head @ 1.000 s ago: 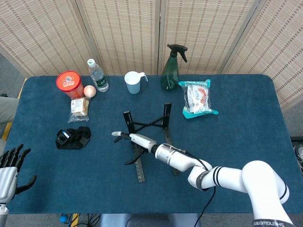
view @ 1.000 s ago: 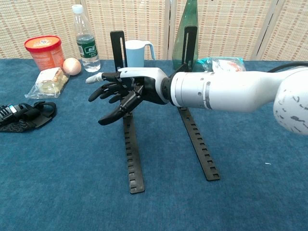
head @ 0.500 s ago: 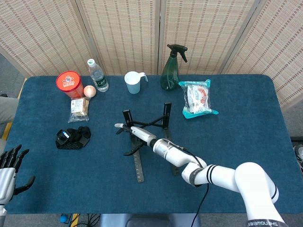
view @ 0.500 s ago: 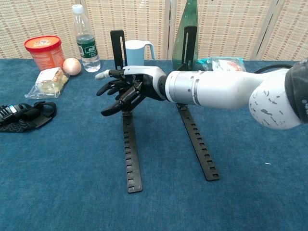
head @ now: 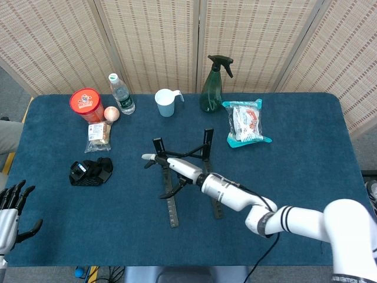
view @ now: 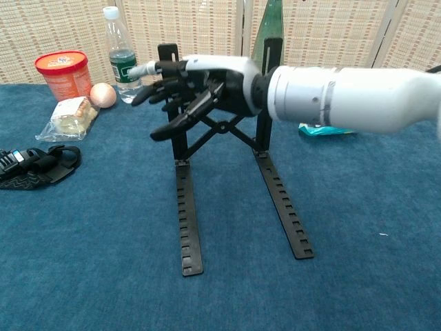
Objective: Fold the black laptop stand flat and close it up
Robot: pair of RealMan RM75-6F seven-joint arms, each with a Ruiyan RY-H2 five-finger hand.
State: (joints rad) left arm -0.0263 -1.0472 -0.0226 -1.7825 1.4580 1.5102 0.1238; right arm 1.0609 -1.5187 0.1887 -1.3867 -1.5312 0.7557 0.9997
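- Black laptop stand sits unfolded mid-surface: two notched flat rails, crossed struts, two upright posts.
- Right hand hovers over the stand's left post, fingers spread, holding nothing.
- Left hand at the near left edge, fingers apart, empty.
- Along the back: red-lidded tub, clear plastic bottle, pale blue cup, green spray bottle; labels unreadable.
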